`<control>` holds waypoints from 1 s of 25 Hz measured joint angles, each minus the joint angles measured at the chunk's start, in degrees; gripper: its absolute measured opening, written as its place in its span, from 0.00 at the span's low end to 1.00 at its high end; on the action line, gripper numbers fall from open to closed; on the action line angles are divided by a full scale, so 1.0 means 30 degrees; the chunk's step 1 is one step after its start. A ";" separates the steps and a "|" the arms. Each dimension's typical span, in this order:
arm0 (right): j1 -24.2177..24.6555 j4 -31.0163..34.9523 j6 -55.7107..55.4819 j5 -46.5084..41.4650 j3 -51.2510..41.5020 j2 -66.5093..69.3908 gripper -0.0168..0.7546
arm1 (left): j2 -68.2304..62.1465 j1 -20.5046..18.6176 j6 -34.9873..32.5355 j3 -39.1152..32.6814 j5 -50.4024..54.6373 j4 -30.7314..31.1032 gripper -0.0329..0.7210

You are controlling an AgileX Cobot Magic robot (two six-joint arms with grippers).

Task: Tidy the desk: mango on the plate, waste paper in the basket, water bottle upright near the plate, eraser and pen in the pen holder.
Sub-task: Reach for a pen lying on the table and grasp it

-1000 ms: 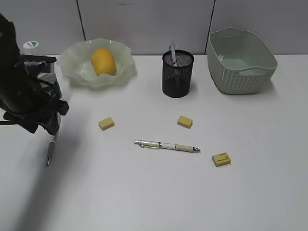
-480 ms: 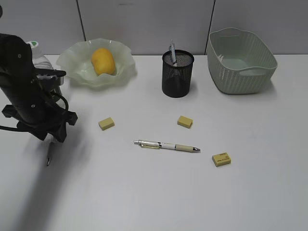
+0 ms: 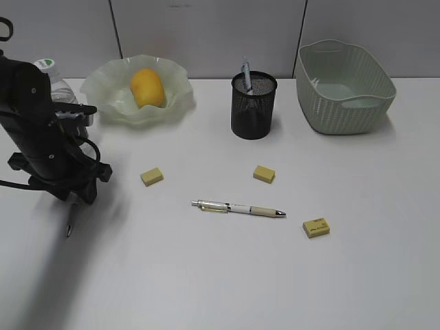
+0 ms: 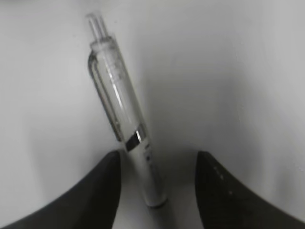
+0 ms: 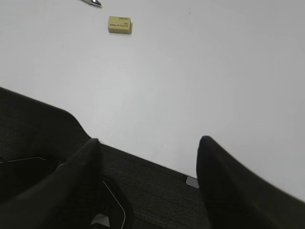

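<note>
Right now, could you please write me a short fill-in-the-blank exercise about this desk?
1. The mango lies in the ____.
2. The number of erasers on the desk is ____.
3. The left gripper is open over a ____.
4. The basket stands to the ____ of the pen holder.

Answers: plate; three; pen; right
</note>
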State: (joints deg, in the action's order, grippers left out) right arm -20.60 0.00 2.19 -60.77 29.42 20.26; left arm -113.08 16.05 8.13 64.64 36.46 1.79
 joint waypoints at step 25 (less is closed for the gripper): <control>0.0000 0.0000 0.0000 0.0020 0.0000 0.0000 0.66 | -0.0503 -0.0949 0.0003 0.0363 -0.0065 -0.0180 0.40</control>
State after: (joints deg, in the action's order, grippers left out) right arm -20.60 0.00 2.19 -60.70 29.42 20.26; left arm -114.59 13.21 8.14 65.72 36.26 1.25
